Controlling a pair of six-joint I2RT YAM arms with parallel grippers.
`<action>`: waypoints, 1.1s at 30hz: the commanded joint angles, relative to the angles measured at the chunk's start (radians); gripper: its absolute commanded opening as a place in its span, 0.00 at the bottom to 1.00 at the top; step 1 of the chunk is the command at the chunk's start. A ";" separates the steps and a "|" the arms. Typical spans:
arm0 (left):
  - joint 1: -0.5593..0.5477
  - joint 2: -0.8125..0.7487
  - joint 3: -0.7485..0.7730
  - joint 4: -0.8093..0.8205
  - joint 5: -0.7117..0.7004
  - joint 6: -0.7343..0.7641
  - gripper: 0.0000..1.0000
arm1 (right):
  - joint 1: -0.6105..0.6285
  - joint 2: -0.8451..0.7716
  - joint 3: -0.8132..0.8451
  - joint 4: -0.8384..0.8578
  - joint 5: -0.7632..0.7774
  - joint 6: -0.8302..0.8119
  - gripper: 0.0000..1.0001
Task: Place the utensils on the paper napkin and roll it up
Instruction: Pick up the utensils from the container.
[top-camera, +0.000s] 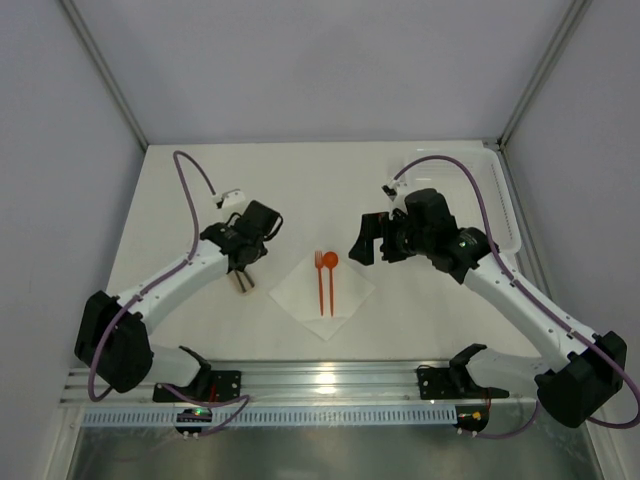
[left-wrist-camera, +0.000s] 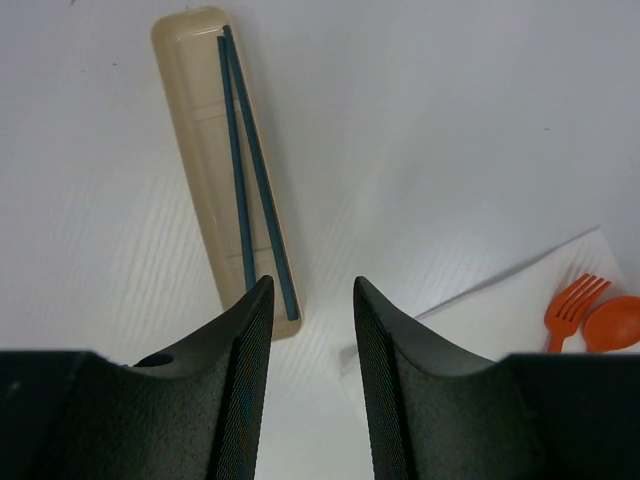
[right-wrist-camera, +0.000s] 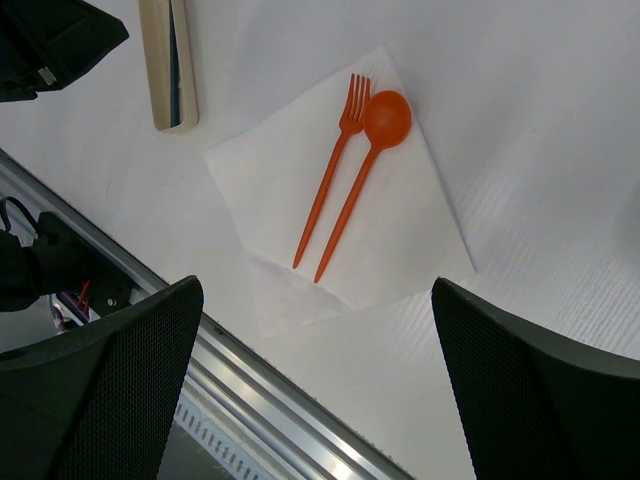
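We have the fork and spoon lying side by side on the napkin, handles pointing towards the near edge of the table. That part of the job looks done. The napkin lies flat and unrolled as a diamond in the middle, between the two arms.

Off to its left, a tan case with two blue chopsticks in it sits on the bare table, close to the napkin's corner but not touching it. We judge the chopsticks to be the pieces left to bring over.

The left gripper hangs right over the near end of that case, jaws partly apart and nothing between them (no grip yet, as far as we can see). The right gripper hovers above the napkin's right side, spread as wide as it goes and empty.

So we make it roughly halfway through the placing, with none of the rolling begun. What remains, by our reading, is to get the chopsticks out of the case and onto the napkin beside the fork and spoon, then fold a corner over and roll.
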 joint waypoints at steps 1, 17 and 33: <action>0.053 -0.023 -0.015 -0.019 0.011 0.025 0.40 | 0.002 -0.003 0.004 0.005 0.019 -0.011 0.99; 0.269 0.069 -0.096 0.080 0.149 0.073 0.43 | 0.002 0.002 0.003 0.013 -0.010 -0.011 0.99; 0.292 0.184 -0.089 0.192 0.215 0.084 0.36 | 0.003 0.002 -0.007 0.022 -0.019 -0.010 1.00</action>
